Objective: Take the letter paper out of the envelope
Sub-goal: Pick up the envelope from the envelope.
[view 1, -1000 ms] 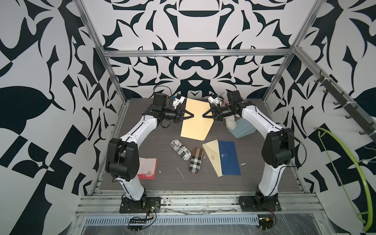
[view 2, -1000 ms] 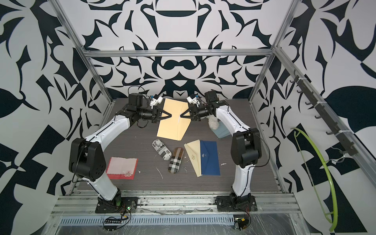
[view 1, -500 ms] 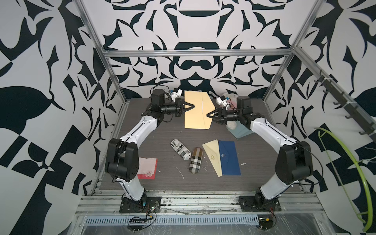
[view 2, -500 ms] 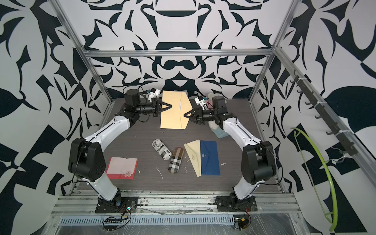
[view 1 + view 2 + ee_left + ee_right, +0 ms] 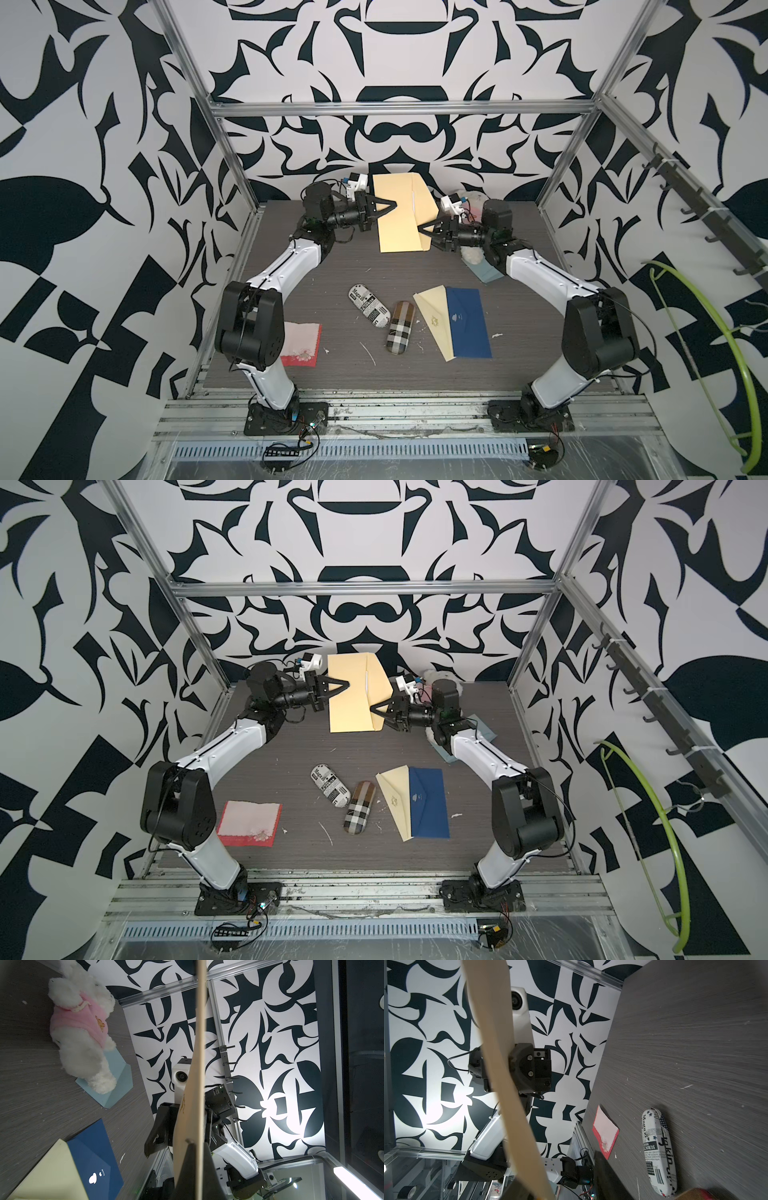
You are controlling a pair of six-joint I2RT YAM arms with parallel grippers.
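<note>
A: What has changed since a second ago?
B: The manila envelope [image 5: 397,232] was hung cornerwise between the arms. It is now squared up and held upright, slightly higher, above the far end of the table [image 5: 332,266]. The right arm has been swung outward. The fingers of the right gripper [image 5: 424,232] have been spread wider. They are seen parted on either side of the lower right corner, with nothing clamped. In the right wrist view one dark finger [image 5: 608,1178] is seen clear of the sheet.

A: And the left side?
B: The left gripper [image 5: 392,204] is pinched tight on the envelope's left edge.

A: The letter paper?
B: It is not seen outside the envelope. The flap is turned out to the right. A thin white line is visible along the fold, but whether that is paper cannot be told.

A: Other containers?
B: A blue envelope [image 5: 467,324] is laid flat over part of a cream envelope [image 5: 432,322]. A light blue envelope [image 5: 116,1088] is pinned under a plush dog [image 5: 83,1039]. A newsprint case [image 5: 368,305] and a plaid case [image 5: 400,328] are shut and lie just beside each other. No contents are shown.

A: Surface and room?
B: The tabletop is dark grey and grained, with white flecks scattered on it. A red-edged cloth [image 5: 301,345] is laid near the left arm's base. The walls [image 5: 395,62] are patterned black and white, and an aluminium frame [image 5: 399,109] is fitted around them.
</note>
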